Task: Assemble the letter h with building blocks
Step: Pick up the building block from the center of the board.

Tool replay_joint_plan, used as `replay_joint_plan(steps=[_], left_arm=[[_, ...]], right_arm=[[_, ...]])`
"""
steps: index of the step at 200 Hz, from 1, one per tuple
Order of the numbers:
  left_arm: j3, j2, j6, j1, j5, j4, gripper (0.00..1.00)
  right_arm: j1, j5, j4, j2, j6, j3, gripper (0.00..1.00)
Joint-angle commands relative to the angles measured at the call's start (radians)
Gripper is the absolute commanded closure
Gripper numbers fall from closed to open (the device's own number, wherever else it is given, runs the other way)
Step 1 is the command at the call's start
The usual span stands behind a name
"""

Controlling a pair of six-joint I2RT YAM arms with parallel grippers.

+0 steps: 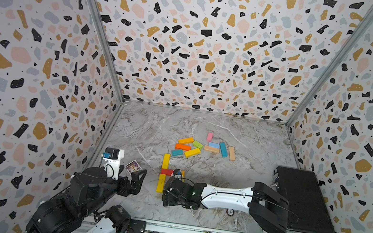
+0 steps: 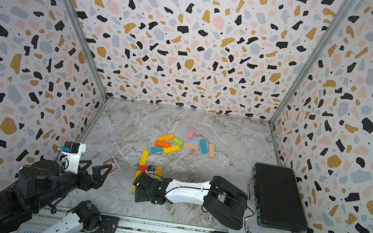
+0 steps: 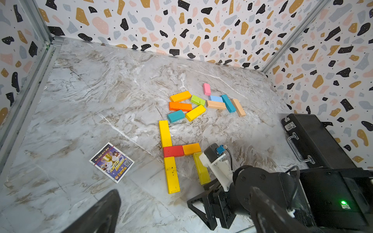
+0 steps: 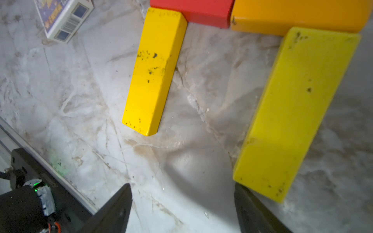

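Currently I see the right gripper [image 4: 182,187] spread and empty by the long flat yellow wooden block [image 4: 298,113] at lower right; left gripper [image 2: 101,164] gapes too.

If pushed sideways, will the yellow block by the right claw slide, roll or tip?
The yellow block lies flat, so it probably slides, not rolls. It looks rigid; an off-centre push may pivot it against the orange block.
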Motion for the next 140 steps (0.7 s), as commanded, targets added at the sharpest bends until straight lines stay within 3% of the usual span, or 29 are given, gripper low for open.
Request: replay_joint_plan(steps=[1,18,58,122,140], left_arm=[[0.015,0.010,-0.002,0.004,-0.009,0.018,0.01],[0.009,0.018,-0.012,0.004,0.002,0.030,0.01],[-0.058,0.062,-0.060,0.004,0.036,0.120,0.01],[-0.155,0.316,-0.151,0.004,0.149,0.379,0.00],[-0.135,0.412,-0.170,0.004,0.155,0.424,0.07]], right_arm=[[0.016,0.029,0.010,-0.143,-0.052,-0.052,0.19],[0.016,0.081,0.000,-0.256,-0.087,-0.116,0.19],[-0.022,0.249,-0.226,-0.476,-0.206,-0.144,0.20],[-0.238,0.109,-0.255,-0.647,-0.264,-0.275,0.24],[-0.322,0.027,-0.213,-0.616,-0.301,-0.289,0.28]])
